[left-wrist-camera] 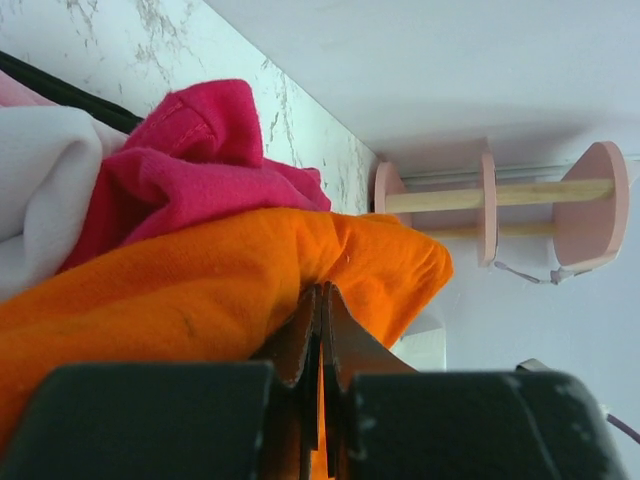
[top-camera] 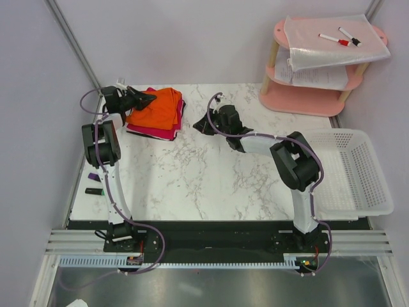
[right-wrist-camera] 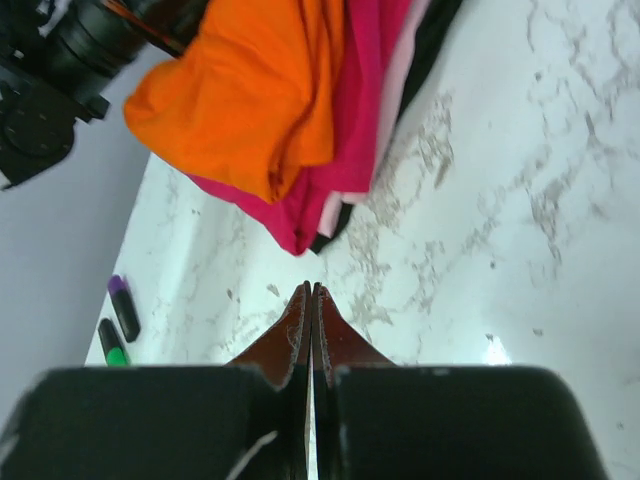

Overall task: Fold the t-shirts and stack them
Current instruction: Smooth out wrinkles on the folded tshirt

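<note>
Upper left, bright orange cloth t-shirt [top-camera: 160,109] atop magenta-pink cloth t-shirt [top-camera: 151,132], left gripper [top-camera: 150,98] clenched against it; centre, right gripper [top-camera: 197,128] clenched empty.

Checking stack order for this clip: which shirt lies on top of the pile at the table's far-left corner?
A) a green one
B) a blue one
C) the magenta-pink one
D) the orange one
D: the orange t-shirt lies over the magenta t-shirt, whose edge shows from beneath it.
</note>
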Robot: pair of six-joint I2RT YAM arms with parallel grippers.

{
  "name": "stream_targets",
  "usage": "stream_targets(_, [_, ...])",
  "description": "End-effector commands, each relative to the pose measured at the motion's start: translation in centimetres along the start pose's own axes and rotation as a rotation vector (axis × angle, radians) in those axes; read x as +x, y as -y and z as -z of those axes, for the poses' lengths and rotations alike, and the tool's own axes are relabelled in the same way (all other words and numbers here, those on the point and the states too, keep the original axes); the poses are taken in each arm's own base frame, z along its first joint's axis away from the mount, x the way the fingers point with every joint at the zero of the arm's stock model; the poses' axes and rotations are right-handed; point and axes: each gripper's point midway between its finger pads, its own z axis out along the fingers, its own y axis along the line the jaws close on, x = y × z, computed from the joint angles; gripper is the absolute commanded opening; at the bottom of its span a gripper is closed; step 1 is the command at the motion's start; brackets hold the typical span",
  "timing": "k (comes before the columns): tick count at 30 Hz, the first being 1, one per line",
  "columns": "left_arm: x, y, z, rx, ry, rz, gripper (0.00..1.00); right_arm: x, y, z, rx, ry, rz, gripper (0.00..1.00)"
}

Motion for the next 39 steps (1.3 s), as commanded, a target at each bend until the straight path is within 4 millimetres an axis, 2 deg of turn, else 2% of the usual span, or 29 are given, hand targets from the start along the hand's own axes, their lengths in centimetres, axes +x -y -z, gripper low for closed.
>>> stream_targets(1, [0.8,4.8,1.0,0.064,-0.036,-0.102,0.02,0.4,-0.9,1.2,-0.039,0.0,0.003,0.0])
stream_targets(3, [0.7,7.2,1.3,0.094,-0.032,-0.142,0.02,0.7,-0.4,1.7,-0.028,0.0,0.001,0.0])
stream_targets(4, [0.6,9.1,1.6,0.116,-0.031,-0.166,0.02,1.0,-0.5,1.9,-0.029,-0.003,0.003,0.0])
stream_targets(7, [1.4,12.1,1.0,0.155,-0.047,-0.205,0.02,1.6,0.1,2.2,-0.015,-0.017,0.003,0.0])
stream_targets(8, [2.5,13.0,0.3,0.168,-0.071,-0.212,0.02,1.6,0.1,2.3,-0.016,-0.018,0.003,0.0])
stream_targets(10, [3.4,13.8,-0.8,0.178,-0.099,-0.225,0.02,2.1,0.3,2.5,-0.013,-0.026,-0.001,0.0])
stream_targets(11, [4.7,13.4,-2.0,0.178,-0.127,-0.214,0.02,2.2,0.4,2.6,-0.013,-0.031,-0.005,0.0])
stream_targets(14, [6.1,13.3,-4.1,0.183,-0.167,-0.197,0.02,2.6,0.6,2.9,-0.01,-0.042,-0.003,0.0])
stream_targets(15, [6.2,11.6,-4.8,0.166,-0.174,-0.174,0.02,2.8,0.6,3.1,-0.008,-0.046,0.0,0.0])
stream_targets(16, [8.1,11.7,-6.2,0.166,-0.203,-0.158,0.02,2.8,0.7,3.2,-0.007,-0.045,0.005,0.0])
stream_targets(17, [8.5,10.8,-6.7,0.151,-0.206,-0.143,0.02,2.9,0.8,3.4,-0.002,-0.049,0.004,0.0])
stream_targets(20, [10.2,7.3,-8.4,0.101,-0.254,-0.072,0.02,3.4,1.1,3.6,0.006,-0.061,0.007,0.0])
stream_targets(21, [10.9,5.5,-9.0,0.082,-0.276,-0.04,0.02,3.5,1.2,3.6,0.008,-0.065,0.004,0.0])
stream_targets(23, [12.2,3.9,-9.4,0.06,-0.312,0.003,0.02,3.9,1.3,3.7,0.006,-0.077,0.0,0.0])
stream_targets(24, [13.2,2.4,-9.4,0.04,-0.337,0.043,0.02,4.1,1.4,3.6,0.006,-0.082,-0.001,0.0])
stream_targets(27, [14.3,0.7,-8.9,0.016,-0.362,0.07,0.02,4.4,1.5,3.7,0.004,-0.094,-0.01,0.0])
stream_targets(30, [14.4,1.7,-8.4,0.041,-0.375,0.045,0.02,4.6,1.5,3.9,0.004,-0.098,-0.009,0.0])
stream_targets(33, [13.4,5.1,-7.8,0.094,-0.365,-0.019,0.02,4.8,1.7,4.1,0.007,-0.099,-0.009,0.0])
stream_targets(34, [12.7,7.3,-7.3,0.12,-0.355,-0.053,0.02,4.8,1.6,4.2,0.006,-0.098,-0.009,0.0])
stream_targets(37, [12.2,10.0,-6.5,0.123,-0.339,-0.128,0.02,4.9,1.7,4.7,0.013,-0.095,-0.008,0.0])
stream_targets(38, [11.7,12.4,-5.7,0.124,-0.321,-0.178,0.02,5.0,1.8,5.1,0.017,-0.095,-0.004,0.0])
stream_targets(39, [12.1,11.9,-5.7,0.053,-0.308,-0.239,0.02,5.1,2.0,5.2,0.025,-0.096,-0.003,0.0])
